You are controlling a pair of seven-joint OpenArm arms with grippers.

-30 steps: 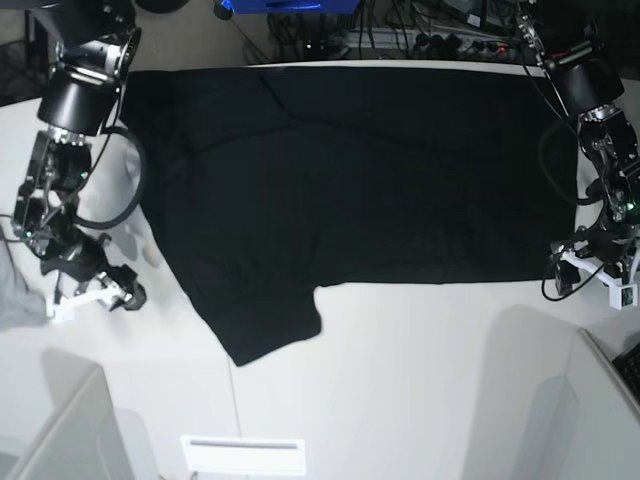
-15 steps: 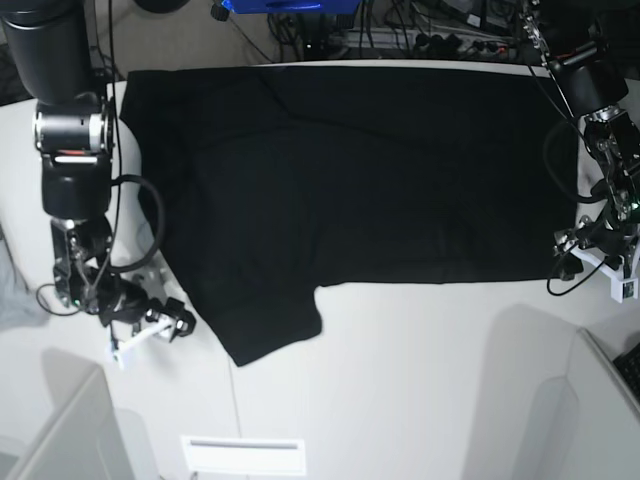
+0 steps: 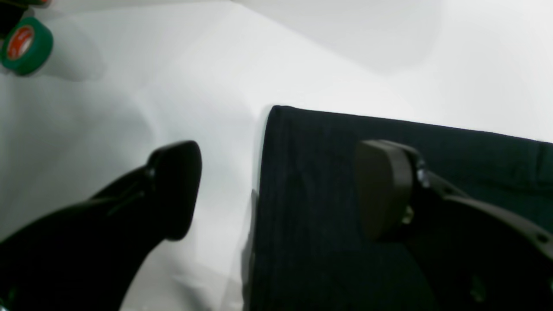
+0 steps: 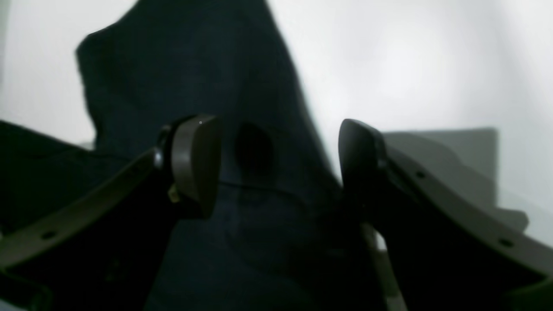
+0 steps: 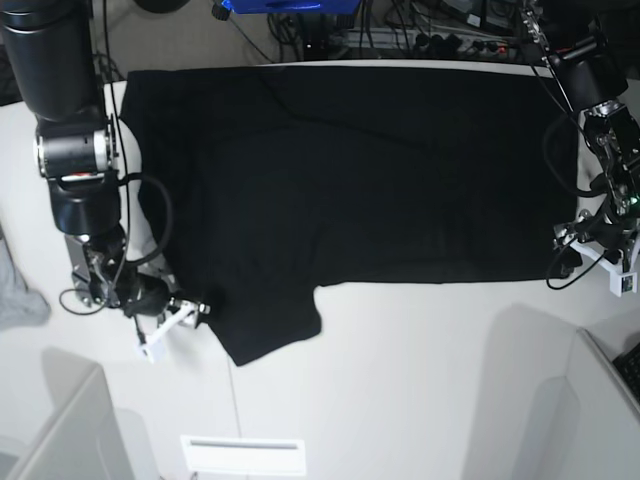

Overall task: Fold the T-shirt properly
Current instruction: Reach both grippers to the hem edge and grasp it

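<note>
On the desk [image 5: 420, 370] the T-shirt [image 5: 360, 180] lies spread and unfolded; left end effector [image 3: 276, 190] and right end effector [image 4: 276, 164] gape apart at opposite edges, gripping nothing yet.

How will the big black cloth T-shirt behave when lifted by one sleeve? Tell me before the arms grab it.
The black cloth T-shirt would probably sag and drape, since it lies flat with soft creases. The sleeve should lift first while the body likely drags over the white table. It looks thin, so the open right gripper probably needs to pinch the edge firmly.
</note>
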